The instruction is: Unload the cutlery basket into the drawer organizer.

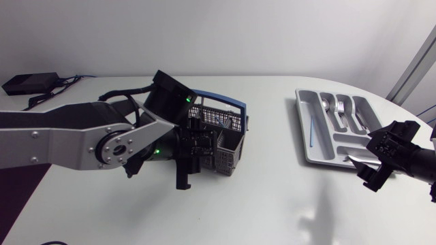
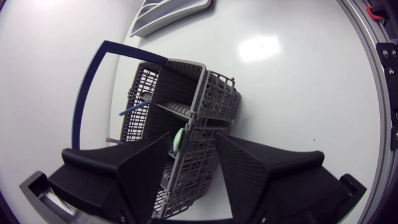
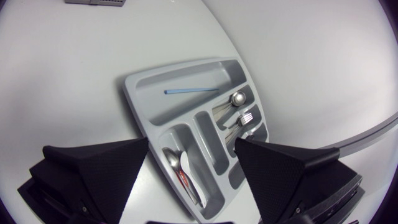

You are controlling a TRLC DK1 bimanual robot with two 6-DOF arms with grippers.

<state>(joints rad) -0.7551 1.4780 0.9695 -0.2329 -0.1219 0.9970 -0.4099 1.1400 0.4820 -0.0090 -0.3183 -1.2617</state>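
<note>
1. Head view: a white table spreads below me. My left arm comes in from the left, and my left gripper is down at the near left corner of the grey mesh cutlery basket with its blue handle.
2. Well apart to the right lies the grey drawer organizer, with a thin blue stick in its long slot and forks further over. My right gripper hangs at its near right corner.
3. Left wrist view: my left gripper has its fingers spread. The cutlery basket wall stands between them, but I cannot tell whether either presses on it. A pale green piece sits in the mesh just ahead, and a blue stick leans deeper inside.
4. Right wrist view: my right gripper is spread wide and empty above the drawer organizer. The blue stick lies alone in the long slot. A spoon and fork fill the slots ahead, and a spoon lies in the nearest one.
</note>
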